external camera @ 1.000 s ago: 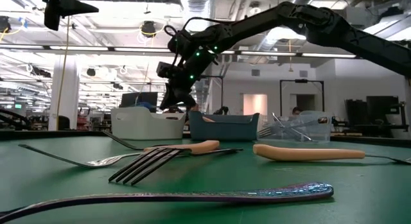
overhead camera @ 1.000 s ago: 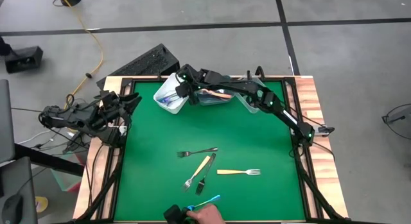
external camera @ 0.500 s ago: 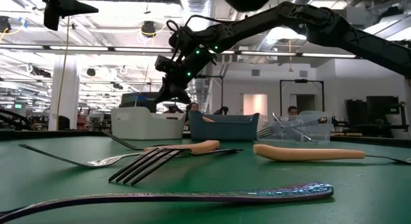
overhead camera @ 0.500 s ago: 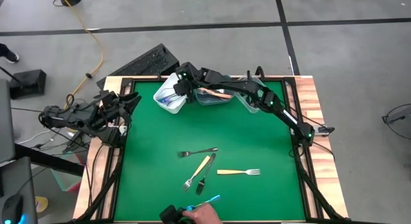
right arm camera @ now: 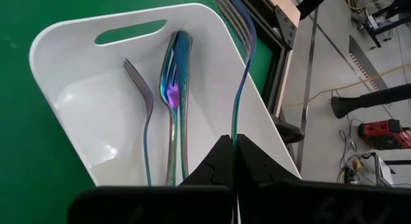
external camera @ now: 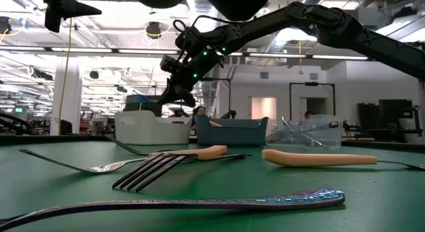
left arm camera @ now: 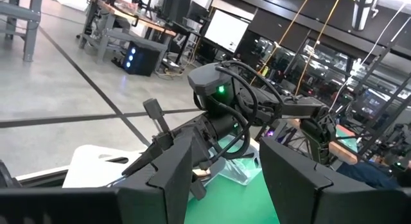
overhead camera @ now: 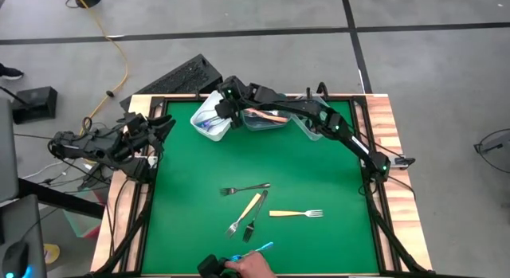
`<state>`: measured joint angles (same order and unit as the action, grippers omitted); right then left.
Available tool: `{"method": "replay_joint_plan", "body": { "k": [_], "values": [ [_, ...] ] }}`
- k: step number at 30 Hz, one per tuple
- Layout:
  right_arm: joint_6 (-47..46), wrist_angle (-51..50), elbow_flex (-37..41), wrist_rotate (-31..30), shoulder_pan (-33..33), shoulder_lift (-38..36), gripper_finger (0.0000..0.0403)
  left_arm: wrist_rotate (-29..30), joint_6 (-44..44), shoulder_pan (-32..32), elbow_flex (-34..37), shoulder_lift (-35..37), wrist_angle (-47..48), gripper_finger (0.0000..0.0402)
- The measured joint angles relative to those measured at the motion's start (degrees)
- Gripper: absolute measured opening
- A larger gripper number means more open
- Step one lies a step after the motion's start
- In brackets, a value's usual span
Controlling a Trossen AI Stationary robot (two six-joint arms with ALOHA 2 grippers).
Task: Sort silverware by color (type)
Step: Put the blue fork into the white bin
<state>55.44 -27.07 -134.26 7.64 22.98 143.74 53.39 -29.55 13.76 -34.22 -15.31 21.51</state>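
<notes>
Now the R gripper (right arm camera: 232, 142) hangs over the white bin (overhead camera: 209, 117) at the table's far-left corner, fingers clenched on the handle end of a blue fork (right arm camera: 243, 70) that slants out over the bin's wall; in the low view it sits just above the bin's rim, w/ the R arm (overhead camera: 319, 119) stretched across the back of the table. Inside the white bin lie more blue pcs, a slim fork (right arm camera: 146, 124) and, apart from it, an iridescent one (right arm camera: 174, 102) bunched w/ others. Next along the back edge are the grey-blue bin (external camera: 231, 131), w/ an orange handle showing, and the clear bin (external camera: 311, 131) holding metal pcs. Mid-mat, well apart from the bins: a silver fork (overhead camera: 244, 188), an orange-handled fork (overhead camera: 248, 212) touching a black utensil (overhead camera: 249, 229), and another orange fork (overhead camera: 296, 213) just beside them. At the near edge a blue piece (overhead camera: 256, 250) lies by a person's hand (overhead camera: 256, 266). The L gripper (overhead camera: 157, 128) waits off the table's left edge, jaws apart, nothing in them.
</notes>
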Motion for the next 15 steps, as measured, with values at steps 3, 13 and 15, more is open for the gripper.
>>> {"method": "replay_joint_plan", "body": {
  "k": [3, 13, 15],
  "values": [
    [0.0, 0.0, 0.0, 0.0, 0.0, 0.0, 0.0018, 0.0, 0.0, 0.0, 0.0, 0.0, 0.0, 0.0164],
    [0.0, 0.1, 0.0, -0.1, 0.0, 0.0, 0.0019, 1.2, -0.1, 0.0, 0.0, 0.0, 0.0, 0.0164],
    [0.0, -0.1, 0.0, -0.2, 0.0, 0.0, 0.0019, 1.2, -0.3, 0.0, 0.0, 0.0, 0.0, 0.0164]
  ]
}}
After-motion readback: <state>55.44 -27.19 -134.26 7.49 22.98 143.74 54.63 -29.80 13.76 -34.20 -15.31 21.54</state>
